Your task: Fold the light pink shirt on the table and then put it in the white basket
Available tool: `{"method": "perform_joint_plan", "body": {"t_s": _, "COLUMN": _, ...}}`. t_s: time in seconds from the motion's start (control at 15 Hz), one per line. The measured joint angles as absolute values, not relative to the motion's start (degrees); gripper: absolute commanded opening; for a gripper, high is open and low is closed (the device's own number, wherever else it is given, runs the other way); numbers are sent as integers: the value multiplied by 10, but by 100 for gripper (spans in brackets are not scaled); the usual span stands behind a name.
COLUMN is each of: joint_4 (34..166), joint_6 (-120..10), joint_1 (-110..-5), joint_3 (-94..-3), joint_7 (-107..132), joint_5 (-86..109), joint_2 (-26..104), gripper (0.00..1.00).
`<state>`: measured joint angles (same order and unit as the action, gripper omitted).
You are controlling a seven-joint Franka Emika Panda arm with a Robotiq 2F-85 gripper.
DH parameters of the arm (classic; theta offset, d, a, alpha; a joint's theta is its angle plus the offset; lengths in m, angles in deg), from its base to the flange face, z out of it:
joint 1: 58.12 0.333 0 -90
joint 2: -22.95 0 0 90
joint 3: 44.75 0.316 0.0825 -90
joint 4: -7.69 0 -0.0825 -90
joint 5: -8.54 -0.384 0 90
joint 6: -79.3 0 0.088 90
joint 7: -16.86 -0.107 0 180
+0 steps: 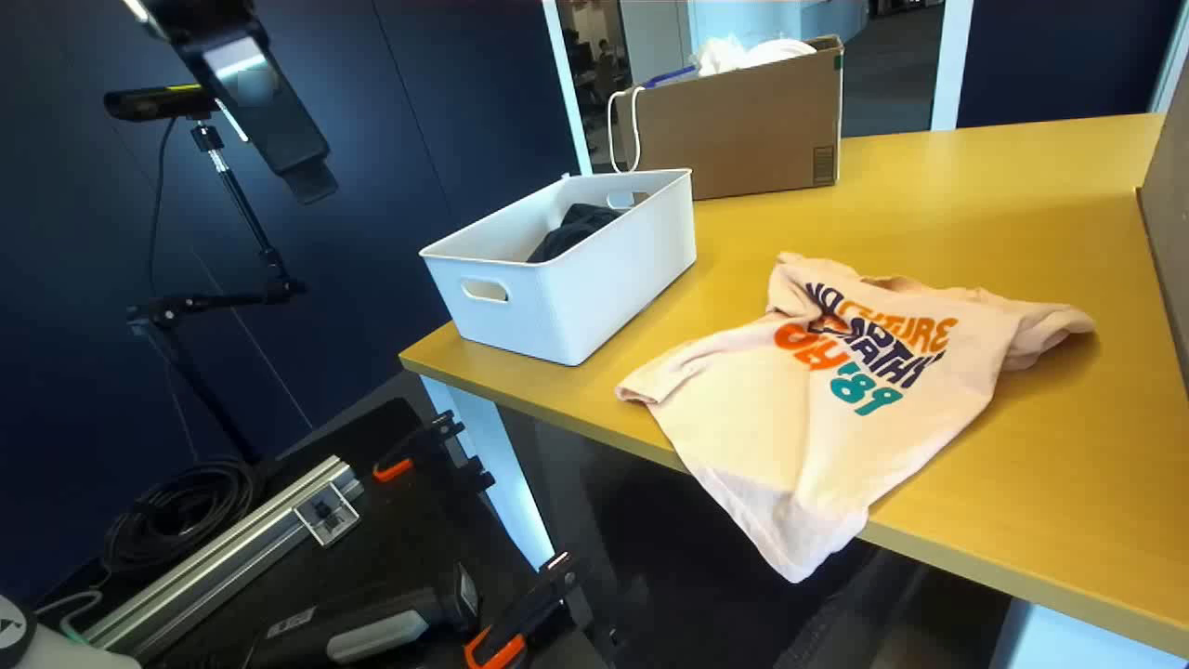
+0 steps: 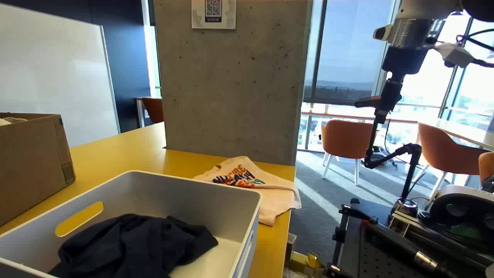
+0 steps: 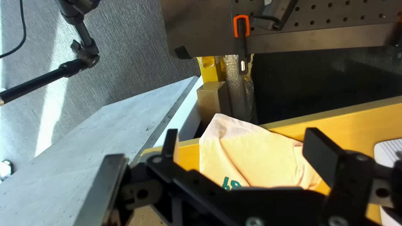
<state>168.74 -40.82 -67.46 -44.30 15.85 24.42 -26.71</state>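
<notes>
1. Now a wrinkled pale-pink fabric shirt (image 1: pixel 780 409) is laid across smooth yellow wooden table (image 1: pixel 1068 223), partly overhanging.
2. Black two-fingered gripper (image 3: pixel 241 138) is spread wide, nothing held.
3. Pitted grey concrete pillar (image 2: pixel 231 88) is seen alongside.

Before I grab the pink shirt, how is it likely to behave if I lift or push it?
The light pink shirt will probably hang limp when lifted: one corner droops over the edge of the table. If pushed, it may bunch up rather than slide flat, given its visible creases. It is likely light, since it looks thin.
</notes>
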Motion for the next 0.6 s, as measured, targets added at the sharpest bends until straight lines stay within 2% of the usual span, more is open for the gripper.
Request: {"method": "perform_joint_plan", "body": {"t_s": 0.6, "joint_4": 1677, "joint_6": -443, "joint_1": -682, "joint_3": -452, "joint_7": 158, "joint_5": 254, "joint_2": -230, "gripper": 100}}
